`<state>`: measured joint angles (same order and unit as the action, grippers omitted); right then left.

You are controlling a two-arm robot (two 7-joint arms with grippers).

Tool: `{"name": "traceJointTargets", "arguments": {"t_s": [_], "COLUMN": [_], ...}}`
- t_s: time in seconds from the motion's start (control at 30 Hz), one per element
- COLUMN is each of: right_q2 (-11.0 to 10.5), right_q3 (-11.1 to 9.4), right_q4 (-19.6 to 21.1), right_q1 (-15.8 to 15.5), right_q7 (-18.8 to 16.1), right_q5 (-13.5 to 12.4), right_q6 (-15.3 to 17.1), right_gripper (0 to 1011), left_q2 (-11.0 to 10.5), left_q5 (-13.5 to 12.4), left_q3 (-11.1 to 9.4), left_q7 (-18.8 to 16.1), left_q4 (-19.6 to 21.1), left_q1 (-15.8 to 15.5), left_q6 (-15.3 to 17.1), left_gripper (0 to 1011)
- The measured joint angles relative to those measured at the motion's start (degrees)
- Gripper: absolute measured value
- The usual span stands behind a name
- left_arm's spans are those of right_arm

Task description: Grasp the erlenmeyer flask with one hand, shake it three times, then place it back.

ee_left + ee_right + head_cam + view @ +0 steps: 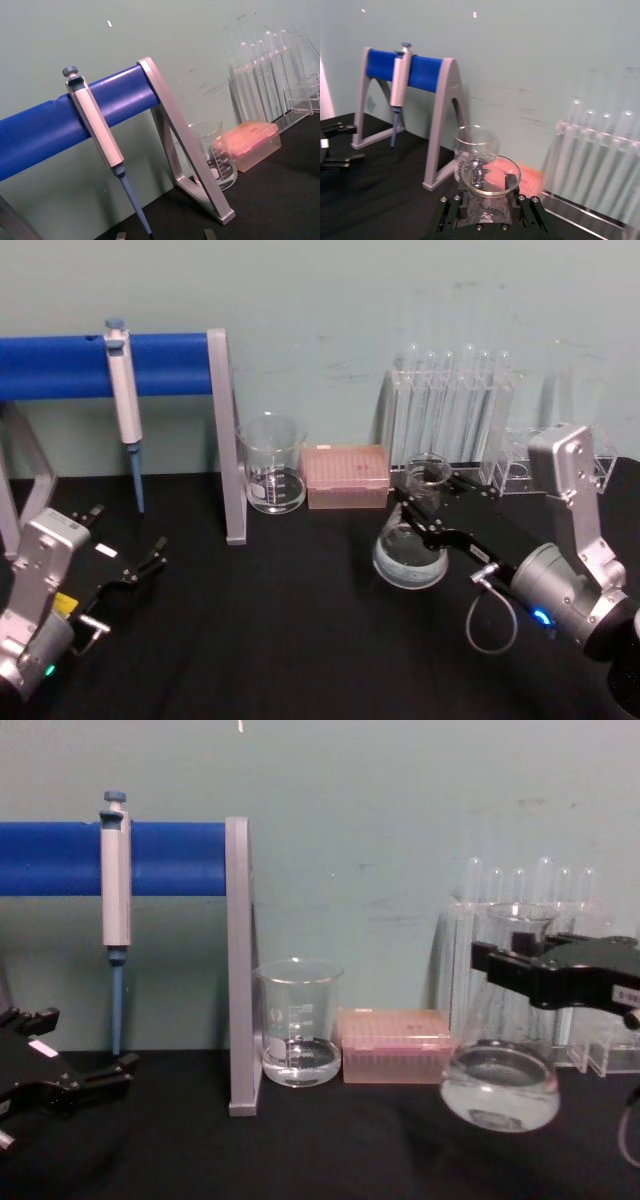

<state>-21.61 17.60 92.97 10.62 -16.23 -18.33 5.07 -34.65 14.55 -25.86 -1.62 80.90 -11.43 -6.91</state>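
The right gripper (428,498) is reached forward from the lower right of the head view, and its two black jaws are clamped on the neck of the erlenmeyer flask (408,555) (one jaw is seen on either side of the rim in the right wrist view). Behind it the silver wrist (560,592) is angled low, and a silver arm link (565,465) is raised above. The left gripper (125,532) is held low at the left, fingers spread apart.

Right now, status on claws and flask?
Right claw shut on neck of clear glass conical flask, tilted, liquid inside. Left claw open, parked low left. Pink tip box and clear test-tube rack close behind.
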Motion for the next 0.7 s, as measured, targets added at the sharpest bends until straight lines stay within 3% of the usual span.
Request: {"name": "traceJointTargets", "arguments": {"t_s": [0.27,0.7], "right_q2": [0.28,1.29], "right_q3": [-2.41,-3.89], "right_q4": [0.67,0.84], "right_q1": [-1.46,-1.92], "right_q7": [1.30,1.42], "right_q5": [1.00,2.26], "right_q6": [0.45,0.95], "right_gripper": [457,457], "left_q2": [0.00,0.00], "left_q5": [0.00,0.00], "left_q3": [0.00,0.00], "left_q7": [0.00,0.00], "left_q4": [0.00,0.00], "left_q1": [0.00,0.00], "left_q6": [0.00,0.00], "left_gripper": [1001,1001]}}
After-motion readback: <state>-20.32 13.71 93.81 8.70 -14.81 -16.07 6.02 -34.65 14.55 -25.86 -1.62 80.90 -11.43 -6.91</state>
